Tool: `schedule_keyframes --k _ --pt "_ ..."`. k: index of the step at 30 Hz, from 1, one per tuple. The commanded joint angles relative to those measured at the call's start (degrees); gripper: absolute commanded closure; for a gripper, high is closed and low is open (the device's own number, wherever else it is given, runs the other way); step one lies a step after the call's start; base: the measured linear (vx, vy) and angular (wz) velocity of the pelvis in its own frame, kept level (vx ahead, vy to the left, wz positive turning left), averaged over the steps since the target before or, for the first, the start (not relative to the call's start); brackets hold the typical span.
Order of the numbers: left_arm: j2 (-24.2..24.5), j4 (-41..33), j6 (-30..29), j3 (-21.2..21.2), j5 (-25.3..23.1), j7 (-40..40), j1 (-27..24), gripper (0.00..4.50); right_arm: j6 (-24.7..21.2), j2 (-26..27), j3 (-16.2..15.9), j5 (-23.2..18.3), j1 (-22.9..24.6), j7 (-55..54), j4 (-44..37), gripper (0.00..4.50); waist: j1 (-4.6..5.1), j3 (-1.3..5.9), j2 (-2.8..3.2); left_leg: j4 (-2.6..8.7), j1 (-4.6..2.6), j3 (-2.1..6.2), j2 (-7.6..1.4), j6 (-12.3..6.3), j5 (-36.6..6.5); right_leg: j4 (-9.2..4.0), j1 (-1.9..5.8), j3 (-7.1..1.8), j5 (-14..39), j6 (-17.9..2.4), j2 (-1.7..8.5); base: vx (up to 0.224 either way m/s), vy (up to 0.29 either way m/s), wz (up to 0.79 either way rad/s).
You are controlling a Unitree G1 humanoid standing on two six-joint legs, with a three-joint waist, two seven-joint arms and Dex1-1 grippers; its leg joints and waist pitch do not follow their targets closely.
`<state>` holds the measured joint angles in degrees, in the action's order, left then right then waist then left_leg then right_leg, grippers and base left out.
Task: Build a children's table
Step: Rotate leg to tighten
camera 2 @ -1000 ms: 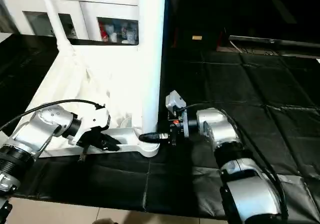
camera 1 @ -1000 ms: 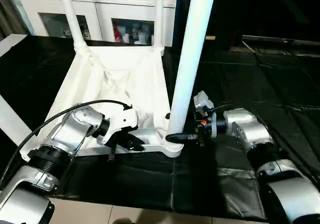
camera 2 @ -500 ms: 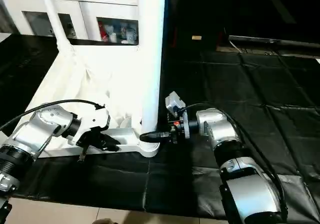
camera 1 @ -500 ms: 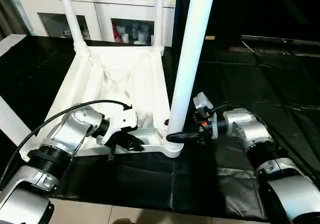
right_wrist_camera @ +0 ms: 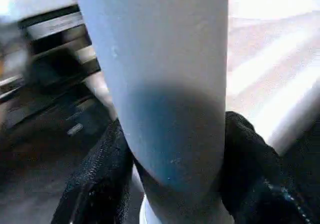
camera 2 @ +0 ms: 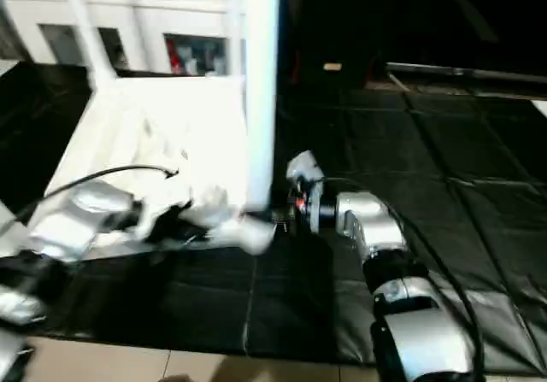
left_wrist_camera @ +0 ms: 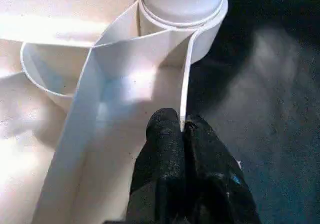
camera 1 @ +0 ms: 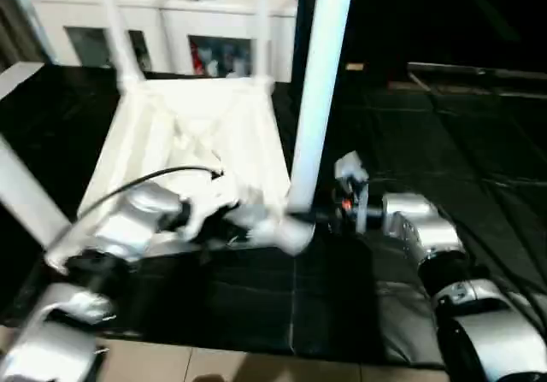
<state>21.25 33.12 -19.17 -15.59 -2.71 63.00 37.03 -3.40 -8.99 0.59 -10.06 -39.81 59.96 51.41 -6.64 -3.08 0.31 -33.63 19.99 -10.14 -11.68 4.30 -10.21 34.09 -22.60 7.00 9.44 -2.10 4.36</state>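
The carrying surface is a table covered with a creased black cloth, which takes most of the frame, from the left edge to the right edge. Along the bottom edge a strip of pale tiled floor (camera 1: 239, 367) is visible. On the cloth, in the left centre of the frame, the white table top (camera 1: 192, 143) lies upside down, with its ribbed underside facing up. At the upper left, behind the table, stands a white cabinet (camera 1: 162, 32) with glass doors. Its base is hidden behind the far edge of the table.
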Motion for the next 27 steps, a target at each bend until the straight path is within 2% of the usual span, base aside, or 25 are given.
schedule_keyframes --k 1,3,4,5,9,11,13,14,15,20,21,24,26,27 --pt "-4.56 1.15 -2.63 2.29 1.39 -8.46 2.2 4.5 -2.29 4.84 -1.27 0.22 0.8 -5.55 1.64 2.44 0.58 3.29 -0.05 3.83 -1.06 1.05 -1.51 -0.14 -17.8 -6.65 2.1 -2.65 33.85 -4.19 5.18 0.0 0.0 0.0" --pt "-8.56 2.1 -4.28 4.32 2.26 -14.42 3.62 4.5 -3.12 7.68 -0.31 0.97 -0.45 -14.5 2.81 2.44 1.06 3.23 0.09 3.83 -0.89 1.08 -1.39 -0.39 -18.21 -6.85 2.08 -2.46 34.08 -3.79 4.98 0.0 0.0 0.0" --pt "-8.56 2.1 -4.28 4.32 2.26 -14.42 3.62 4.5 -3.12 7.68 -0.31 0.97 -0.45 -14.5 2.81 2.45 1.23 3.21 0.06 3.8 -0.99 1.11 -1.4 -0.19 -18.49 -6.91 1.97 -2.37 34.21 -3.68 4.96 0.0 0.0 0.0" --pt "-10.63 2.35 -4.8 5.01 2.38 -17.44 4.24 4.5 -3.58 9.32 -0.01 1.96 -1.45 -20.23 3.44 2.45 1.47 3.32 0.02 3.74 -1.1 1.1 -1.28 -0.31 -18.64 -7.04 1.93 -2.31 34.0 -3.64 4.95 0.0 0.0 0.0" --pt "-12.71 3.07 -4.05 5.22 1.66 -20.74 4.81 4.5 -1.69 11.53 -0.92 3.7 -2.57 -23.25 3.09 2.45 1.8 3.55 0.02 3.94 -0.48 1.16 -1.35 -1.11 -17.28 -6.69 2.26 -2.54 31.15 -4.05 5.01 0.0 0.0 0.0" --pt "-13.26 3.57 -3.55 5.22 1.34 -21.24 4.7 4.5 0.24 12.74 -2.01 4.31 -2.57 -22.01 2.13 2.45 1.67 3.66 -0.11 4.01 -0.55 1.01 -1.54 -1.7 -16.41 -6.33 2.17 -2.88 27.99 -5.11 4.98 0.0 0.0 0.0" --pt "-13.24 3.53 -3.56 5.18 1.13 -21.32 4.58 4.5 0.21 12.96 -1.93 4.16 -2.5 -22.13 1.99 1.96 1.55 3.82 -0.07 4.09 -0.19 0.99 -1.71 -2.13 -14.66 -5.72 2.46 -3.18 24.38 -6.38 5.01 0.0 0.0 0.0" --pt "-12.86 3.18 -3.57 5.0 0.75 -20.91 4.19 4.5 0.3 12.99 -1.85 4.2 -2.34 -22.65 1.94 1.96 1.57 3.85 -0.1 4.16 -0.07 0.97 -1.8 -2.32 -13.81 -5.37 2.57 -3.27 22.03 -7.18 4.91 0.0 0.0 0.0" --pt "-12.34 2.75 -3.7 4.93 0.55 -20.35 3.77 4.5 0.59 12.84 -1.68 4.06 -2.14 -22.64 1.95 1.73 1.53 3.85 -0.2 4.08 -0.15 0.84 -1.81 -2.46 -13.37 -5.09 2.5 -3.42 20.38 -8.01 4.91 0.0 0.0 0.0" --pt "-10.47 2.1 -3.45 4.63 0.55 -18.56 2.98 4.5 2.07 10.92 -1.81 4.39 -1.05 -21.43 1.64 1.35 1.37 3.85 -0.1 3.97 -0.04 0.62 -1.68 -2.8 -12.02 -4.9 2.67 -3.55 19.11 -8.79 4.91 0.0 0.0 0.0" --pt "-10.11 2.08 -3.21 4.52 0.56 -18.07 2.9 4.5 2.11 10.53 -1.58 4.31 -0.95 -21.09 1.64 1.14 1.36 3.82 -0.1 4.01 -0.04 0.65 -1.68 -2.79 -12.1 -4.92 2.69 -3.54 19.33 -8.73 4.9 0.0 0.0 0.0" --pt "-8.84 1.82 -2.47 4.2 0.63 -16.13 2.51 4.5 2.32 8.89 -0.71 4.09 -0.49 -19.29 1.22 1.0 1.51 3.76 0.15 4.15 -0.05 0.77 -1.8 -2.49 -13.2 -5.01 2.73 -3.53 20.21 -8.54 4.9 0.0 0.0 0.0" --pt "-8.51 1.79 -2.12 4.14 0.58 -15.53 2.43 4.5 2.41 8.39 -0.66 4.1 -0.37 -18.78 1.13 0.75 1.55 3.83 0.15 4.18 -0.17 0.74 -1.92 -2.42 -13.2 -4.89 2.67 -3.6 18.99 -8.91 4.84 0.0 0.0 0.0" --pt "-7.95 1.63 -1.76 3.94 0.56 -14.46 2.25 4.5 2.47 7.5 -0.72 4.03 -0.04 -17.43 0.83 0.64 1.56 3.85 0.37 4.16 -0.12 0.79 -1.92 -2.32 -13.03 -4.75 2.72 -3.61 18.39 -9.2 4.85 0.0 0.0 0.0"
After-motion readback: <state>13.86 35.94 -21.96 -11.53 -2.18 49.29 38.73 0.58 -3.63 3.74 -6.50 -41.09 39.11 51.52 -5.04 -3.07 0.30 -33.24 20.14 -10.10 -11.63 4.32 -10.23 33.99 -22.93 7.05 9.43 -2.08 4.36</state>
